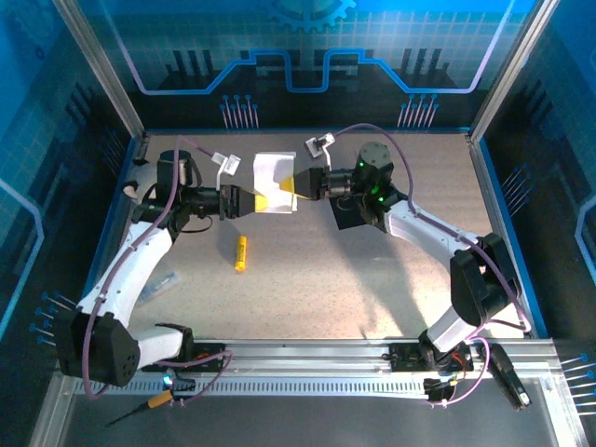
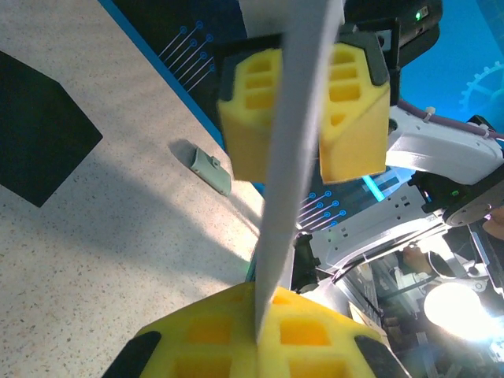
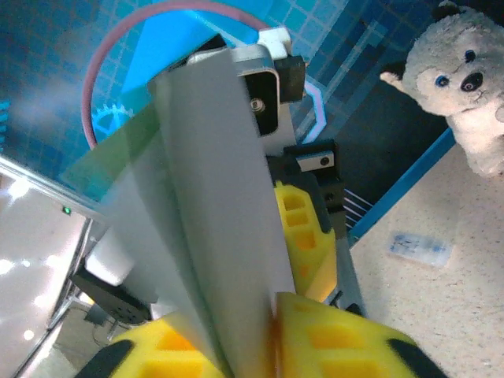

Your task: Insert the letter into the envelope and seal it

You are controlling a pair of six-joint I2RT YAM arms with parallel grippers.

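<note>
I have the letter [image 1: 272, 172] lifted on edge above the table's [image 1: 307, 289] far middle. The left gripper [image 1: 257, 200] and right gripper [image 1: 298, 184] both pinch it. The envelope [image 2: 39, 134] is held above the table. The yellow stick [image 1: 240, 252] sits nearer me, with bare tabletop around it.

**Three lenses, one meeting point**

The top camera sits high behind the arm bases, well back, looking down and forward across the whole speckled beige tabletop [image 1: 372, 279]. In close now: the left wrist camera stares along its own yellow-padded left gripper [image 2: 256, 335], facing the yellow-padded right gripper [image 2: 301, 161] head-on. The right wrist camera answers from the opposite side, looking past its own pads toward the left arm. All three share the white paper letter [image 1: 273, 172], which is edge-on and very near in both wrist views.
</note>
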